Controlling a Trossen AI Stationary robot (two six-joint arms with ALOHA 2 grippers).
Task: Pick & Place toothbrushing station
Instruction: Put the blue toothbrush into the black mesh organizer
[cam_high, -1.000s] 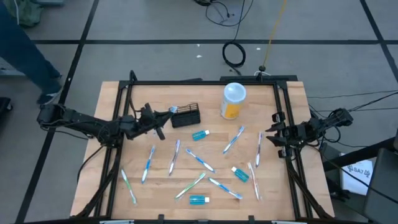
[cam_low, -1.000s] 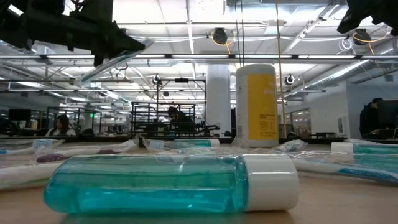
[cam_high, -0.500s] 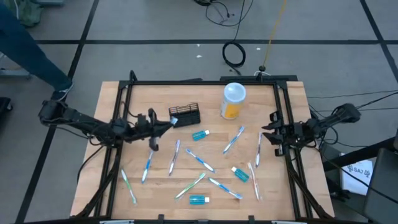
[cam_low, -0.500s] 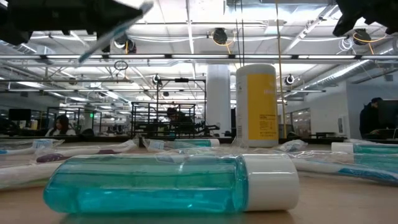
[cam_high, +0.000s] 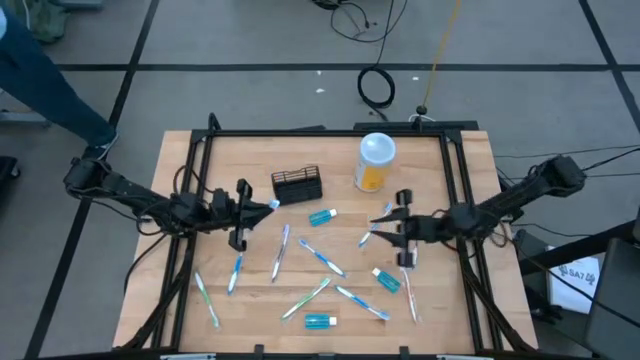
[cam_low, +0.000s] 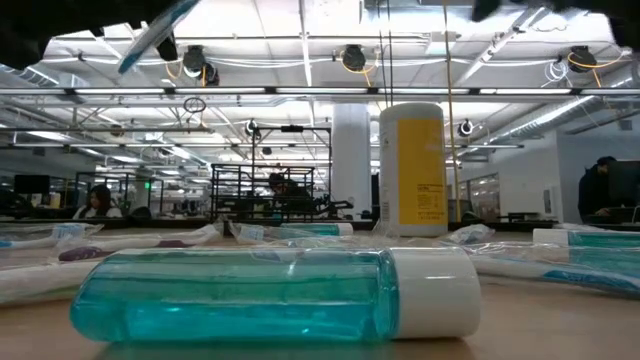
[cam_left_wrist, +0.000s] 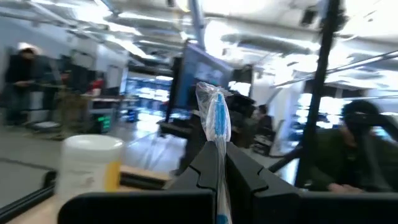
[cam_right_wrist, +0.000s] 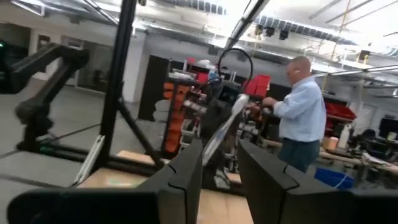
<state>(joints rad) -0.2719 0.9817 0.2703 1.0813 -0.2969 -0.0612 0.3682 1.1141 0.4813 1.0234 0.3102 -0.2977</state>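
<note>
The black slatted toothbrushing station (cam_high: 298, 185) stands on the wooden table, left of centre toward the far edge. My left gripper (cam_high: 258, 205) hovers just near-left of it, shut on a blue wrapped toothbrush (cam_left_wrist: 217, 118), which shows tilted at the top left of the low view (cam_low: 155, 30). My right gripper (cam_high: 385, 222) hangs over the table's right half, part open and empty. Both grippers point slightly upward. My left gripper pinches the blue toothbrush's wrapped shaft (cam_left_wrist: 219, 155) between its two fingers (cam_left_wrist: 205, 171). The brush runs along the fingers and sticks out past their tips, toward the station. It is lifted clear of the table, its free end slanting up. My right gripper holds nothing between its two fingers (cam_right_wrist: 189, 168). It is clear of the table.
A white-lidded container with a yellow label (cam_high: 375, 162) stands right of the station. Several wrapped toothbrushes (cam_high: 320, 257) and small turquoise bottles (cam_low: 270, 295) lie across the table's middle and near part. A black frame (cam_high: 330, 132) runs round the table. People stand in the room beyond.
My right gripper has swung from the table's right edge toward the middle, rising, empty. My left gripper has drawn back a little from the station toward the near edge and tipped upward, so its toothbrush points higher.
</note>
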